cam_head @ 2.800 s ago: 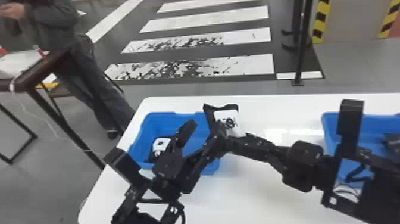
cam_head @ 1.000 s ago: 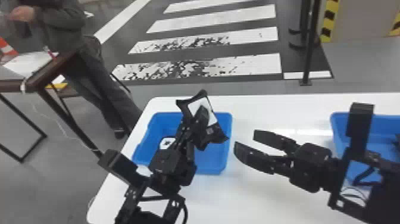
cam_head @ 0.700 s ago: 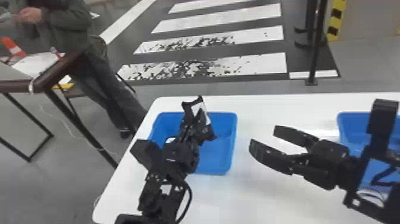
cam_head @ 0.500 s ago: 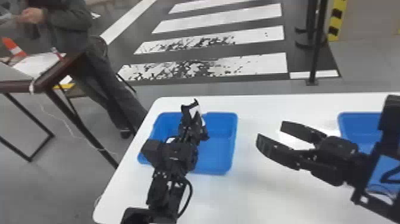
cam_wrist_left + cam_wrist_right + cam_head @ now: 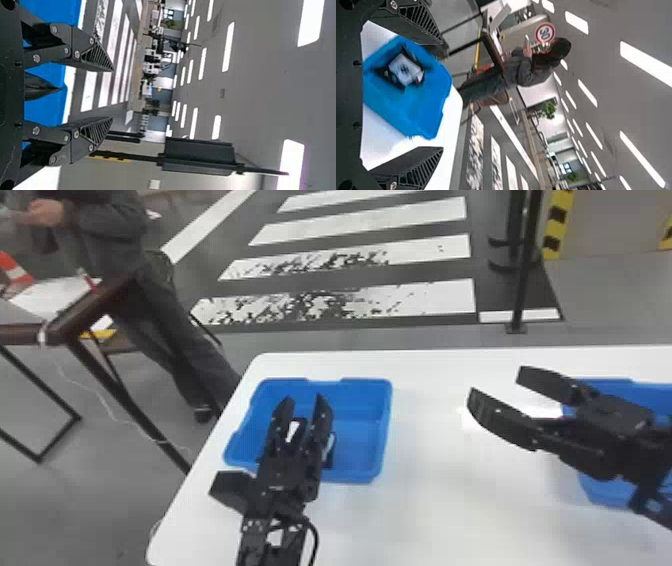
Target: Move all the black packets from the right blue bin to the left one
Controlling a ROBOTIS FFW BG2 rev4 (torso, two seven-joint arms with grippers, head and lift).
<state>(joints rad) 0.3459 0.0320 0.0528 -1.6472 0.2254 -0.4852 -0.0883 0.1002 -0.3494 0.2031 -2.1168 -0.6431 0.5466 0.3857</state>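
You have your left claw [image 5: 305,400] over the left blue bin [image 5: 362,430], its fingers apart, with black-and-white packets [image 5: 328,457] partly showing between and beside them. Your right claw [image 5: 497,384] hangs open above the white bench [image 5: 440,520], its body overlapping the right blue bin [image 5: 602,492].

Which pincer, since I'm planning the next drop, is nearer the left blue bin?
Left. The left pincer is over the left blue bin; the right pincer is off to the bin's right, over the white table.
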